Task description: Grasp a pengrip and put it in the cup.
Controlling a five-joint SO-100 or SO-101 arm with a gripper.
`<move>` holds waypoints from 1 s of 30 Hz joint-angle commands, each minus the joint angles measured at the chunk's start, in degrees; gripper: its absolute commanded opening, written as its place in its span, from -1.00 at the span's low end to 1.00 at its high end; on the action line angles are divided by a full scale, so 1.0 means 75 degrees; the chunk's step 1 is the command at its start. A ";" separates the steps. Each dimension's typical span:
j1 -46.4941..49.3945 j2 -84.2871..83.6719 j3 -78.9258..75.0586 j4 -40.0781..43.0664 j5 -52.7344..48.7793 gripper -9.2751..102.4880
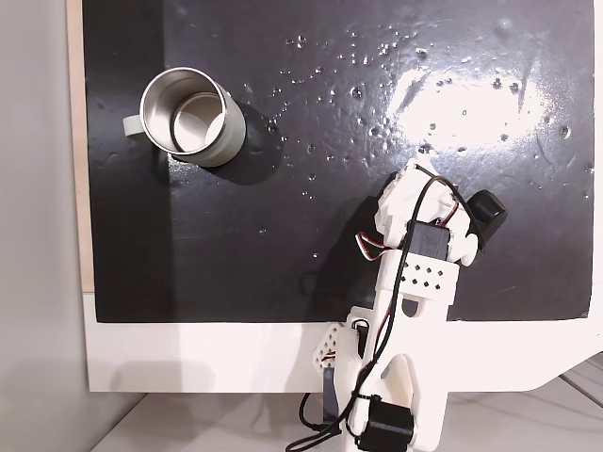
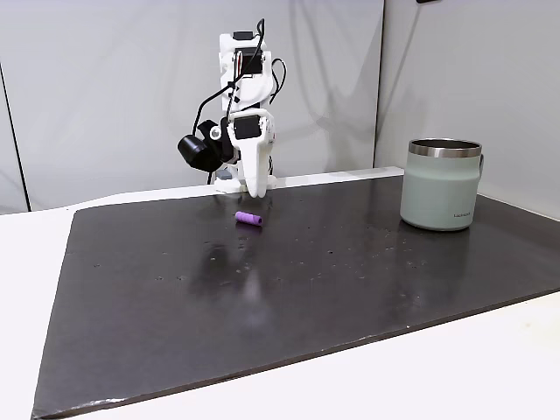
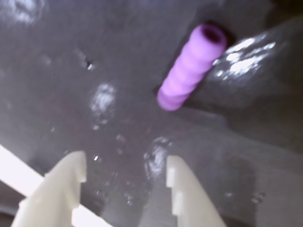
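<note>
White printed arm (image 2: 245,96) with black servos and cables.

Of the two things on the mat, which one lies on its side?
The pengrip: the small purple ribbed tube lies flat on the mat below the gripper. The cup stands upright, mouth up.
</note>
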 commanded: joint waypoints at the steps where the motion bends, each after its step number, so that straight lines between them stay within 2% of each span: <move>1: 0.0281 -0.0410 -0.0680 0.0387 -0.0117 -0.44; 18: 0.0703 -0.1934 -0.0891 0.0691 -0.0949 -0.48; 25: 0.0715 -0.2156 -0.0938 0.0691 -0.1113 -0.67; 28: 0.0691 -0.2227 -0.0984 0.0691 -0.1230 -0.83; 30: 0.0668 -0.2238 -0.1008 0.0691 -0.1242 -0.83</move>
